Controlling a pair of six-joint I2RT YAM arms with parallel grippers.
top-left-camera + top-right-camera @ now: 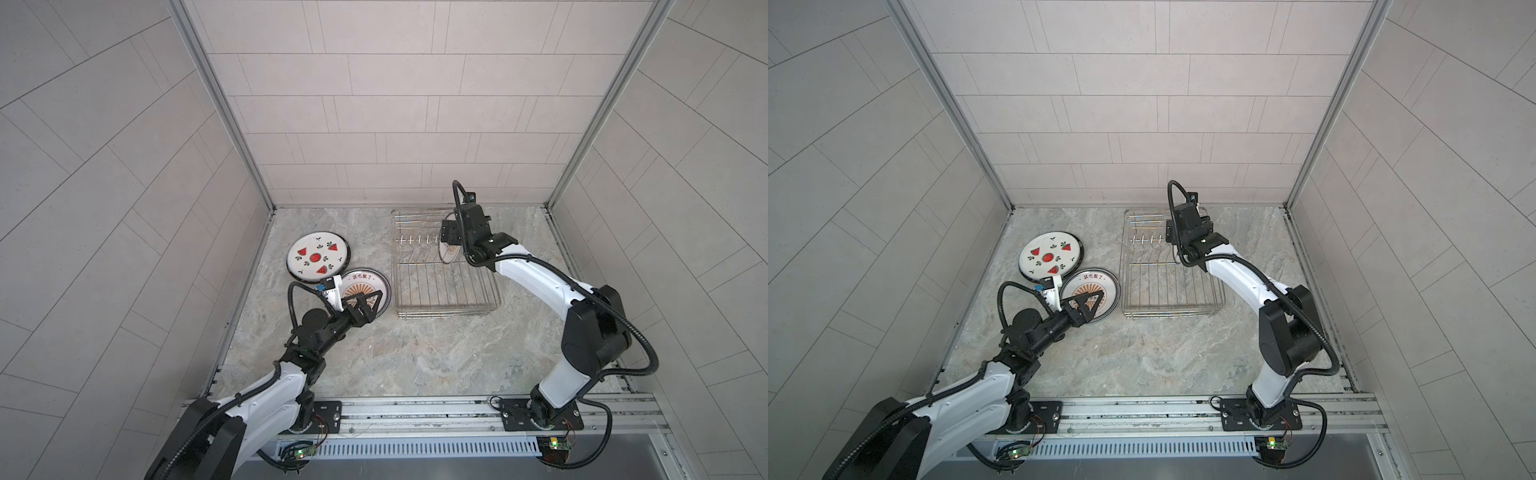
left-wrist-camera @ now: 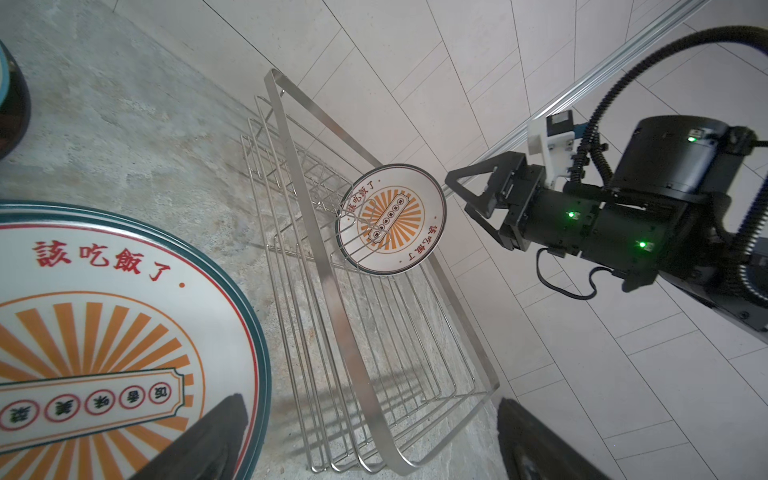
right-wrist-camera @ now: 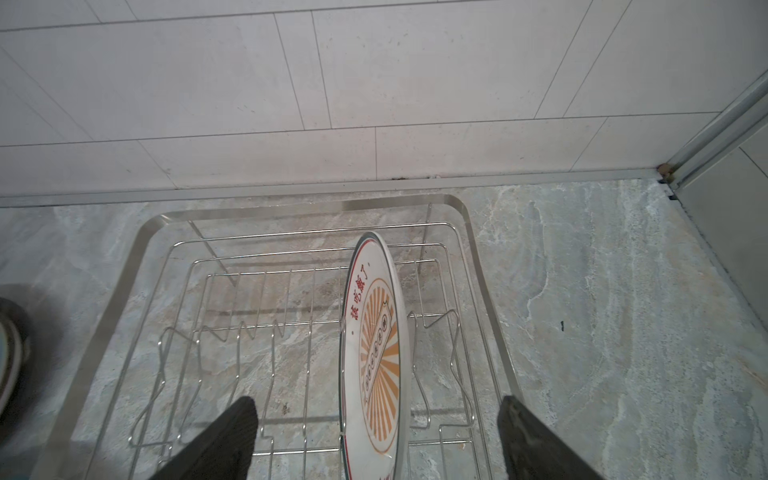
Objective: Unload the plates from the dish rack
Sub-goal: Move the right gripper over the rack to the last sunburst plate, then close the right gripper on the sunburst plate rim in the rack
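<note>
Lone upright plate (image 2: pixel 390 220) in rack (image 2: pixel 328 270)

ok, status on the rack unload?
Both jaws open. Left gripper at unloaded sunburst plate; right gripper straddling last plate in dish rack, not gripped. Watermelon plate also out. Nothing in the way.
</note>
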